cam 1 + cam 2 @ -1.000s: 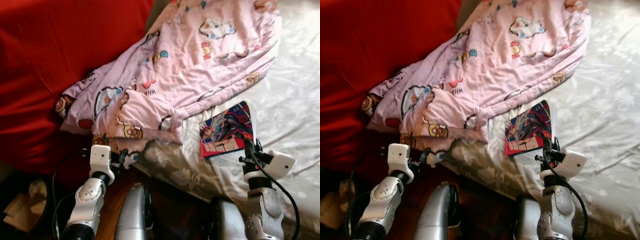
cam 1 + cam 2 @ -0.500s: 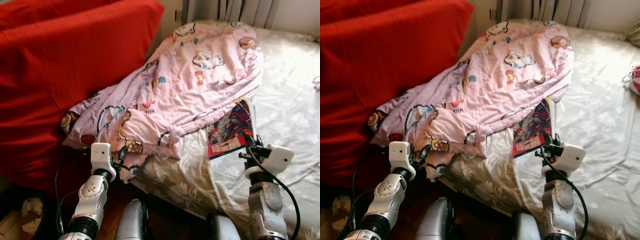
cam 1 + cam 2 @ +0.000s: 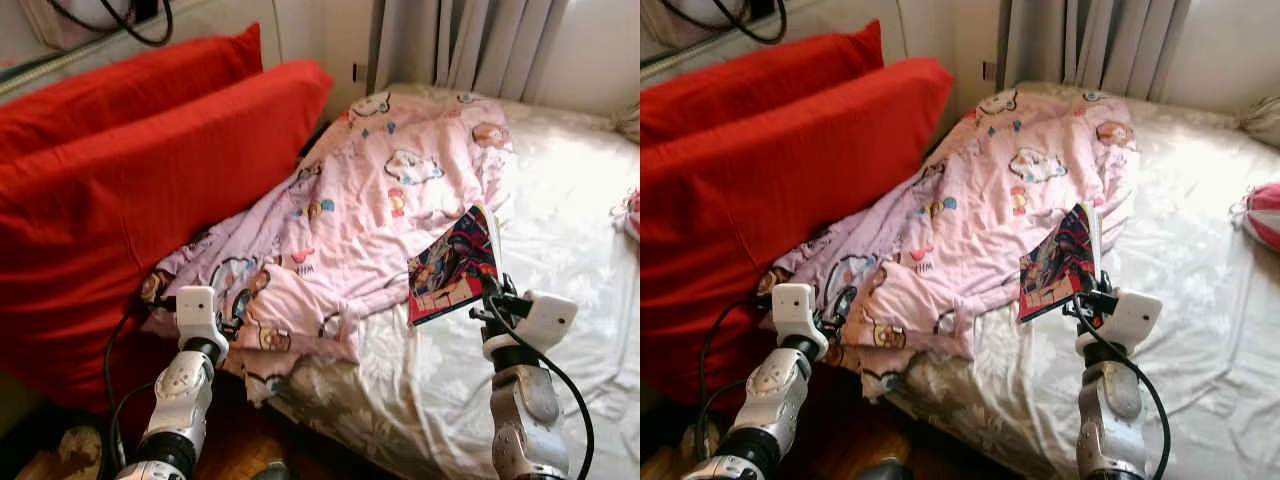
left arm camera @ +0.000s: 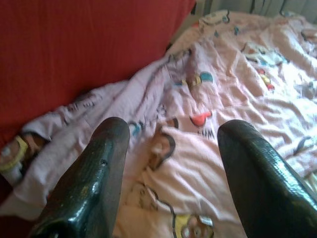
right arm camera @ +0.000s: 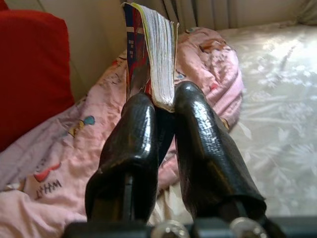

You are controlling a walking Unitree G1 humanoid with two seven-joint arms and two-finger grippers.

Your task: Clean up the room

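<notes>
The pink blanket carries small dark lettering at the lower left of the right wrist view, roughly "WHAT" but upside down and blurred. Printing on the book cover is too small to read.

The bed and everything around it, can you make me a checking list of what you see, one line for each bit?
Surface: bed with a pale flowered sheet, rumpled.
Job's things: book with a colourful cover, held up off the sheet; pink cartoon blanket bunched along the bed's left side, its end hanging over the edge.
Clutter: pink striped thing at the bed's right edge, too cut off to name.
Grippers: right gripper shut on the book; left gripper open, hanging over the blanket's near end.
Cables: black leads on both wrists; black cable on the wall.
Surroundings: two red cushions at left, grey curtain behind, wooden floor.
</notes>
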